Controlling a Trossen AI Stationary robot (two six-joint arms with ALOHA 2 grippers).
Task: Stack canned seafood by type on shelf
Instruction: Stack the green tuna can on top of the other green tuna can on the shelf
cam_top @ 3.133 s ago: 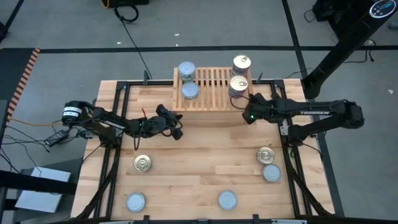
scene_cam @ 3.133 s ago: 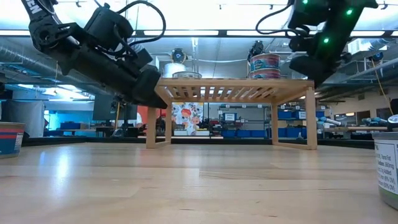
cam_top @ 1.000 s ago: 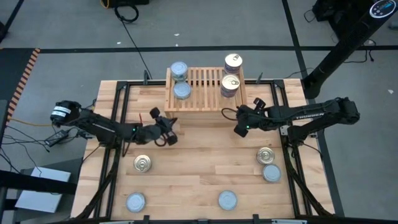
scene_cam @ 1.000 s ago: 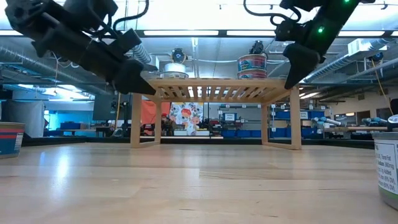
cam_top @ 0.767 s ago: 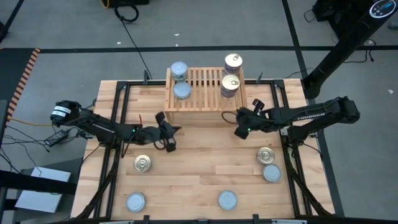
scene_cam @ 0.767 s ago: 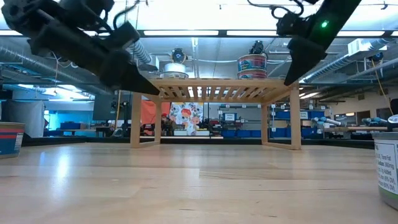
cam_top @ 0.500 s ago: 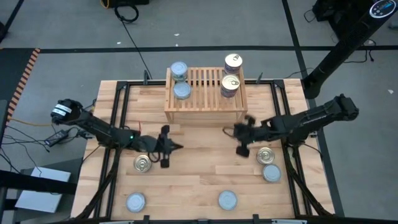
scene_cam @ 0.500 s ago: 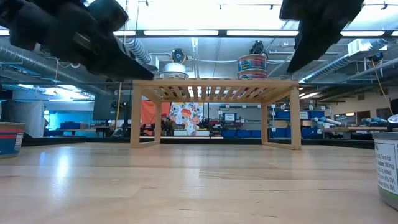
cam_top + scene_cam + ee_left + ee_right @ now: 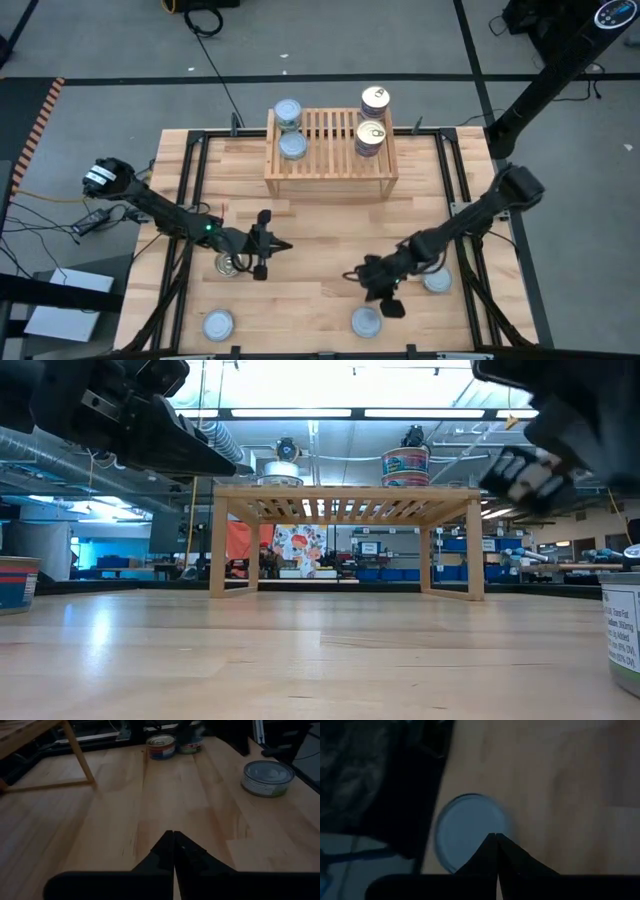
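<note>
While more than four short round metal tins already stand on the light wooden slatted shelf (image 9: 330, 150) at the far edge of the plank desk (image 9: 320, 255), most of the sorting looks unfinished. On the shelf's left side sit silvery-blue-lidded tins (image 9: 288, 113) (image 9: 292, 146); on its right side sit golden pull-tab tins (image 9: 375, 100) (image 9: 370, 135). Some of these are stacked two high.

At least four tins remain on the desk: a golden-lidded tin (image 9: 230, 265) near the left edge, partly hidden under the left arm; a silvery-blue tin (image 9: 218, 325) at the near left corner; another silvery-blue tin (image 9: 366, 322) near the middle of the front edge; and a silvery-blue tin (image 9: 438, 281) on the right, partly covered by the right arm.

The left claw (image 9: 268, 246) hovers just beside the golden tin, fingers pressed together and holding nothing. The right claw (image 9: 372, 280) hangs near the front-middle silvery tin, likewise closed and empty; its wrist view shows a pale round lid (image 9: 470, 830) directly beyond the closed fingertips.

Judging by this, each claw must open before any pick. The right arm lies across the right-side tins, which may hinder reaching them, and the shelf's free slats lie between the two groups.
</note>
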